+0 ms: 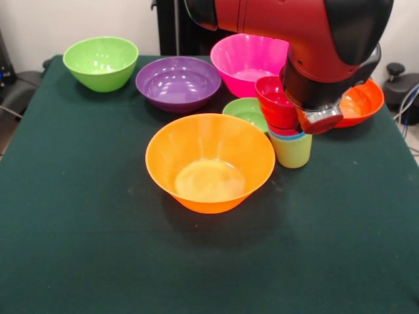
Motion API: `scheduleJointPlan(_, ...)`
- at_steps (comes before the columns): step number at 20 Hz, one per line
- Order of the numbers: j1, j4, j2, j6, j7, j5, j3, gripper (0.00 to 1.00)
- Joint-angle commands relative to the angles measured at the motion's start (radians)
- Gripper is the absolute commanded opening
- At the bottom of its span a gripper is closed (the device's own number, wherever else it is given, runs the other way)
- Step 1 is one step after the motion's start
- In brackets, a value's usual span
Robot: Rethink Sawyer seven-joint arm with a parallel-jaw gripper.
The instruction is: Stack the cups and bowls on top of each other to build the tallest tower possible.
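No readable writing or labels anywhere that I can see.

Count on the counter (78, 248): six bowls loose, plus the tower.
- orange bowl (209, 161), biggest, nearest the camera, mid-counter, empty
- purple bowl (178, 83) behind it
- lime bowl (101, 62) far left corner
- pink bowl (247, 60) at the back, partly behind the arm
- small green bowl (245, 110) between orange and pink, just beside the tower
- red-orange bowl (360, 102) at right, half hidden by the arm

Tower (288, 127): yellow-green cup (292, 150) stands on the counter just right of the orange bowl; a thin blue rim and a red rim show nested in it, then a small red bowl (275, 101) on top, tilted toward the left. So three cups, one bowl in the stack, as far as I can make out.

Arm (308, 39) comes in from top, red link across, black wrist angled down right over the tower. Wrist end sits against the right side of the stack. Claw itself is hidden behind the wrist, so I can't tell its state.
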Motion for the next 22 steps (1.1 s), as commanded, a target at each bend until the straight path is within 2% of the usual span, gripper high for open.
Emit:
scheduleJointPlan(1,-0.005,0.061,0.020,-0.069,-0.028,-0.048,0.086,0.00)
scheduleJointPlan(22,0.024,0.101,0.006,-0.083,0.019,-0.006,0.108,0.00)
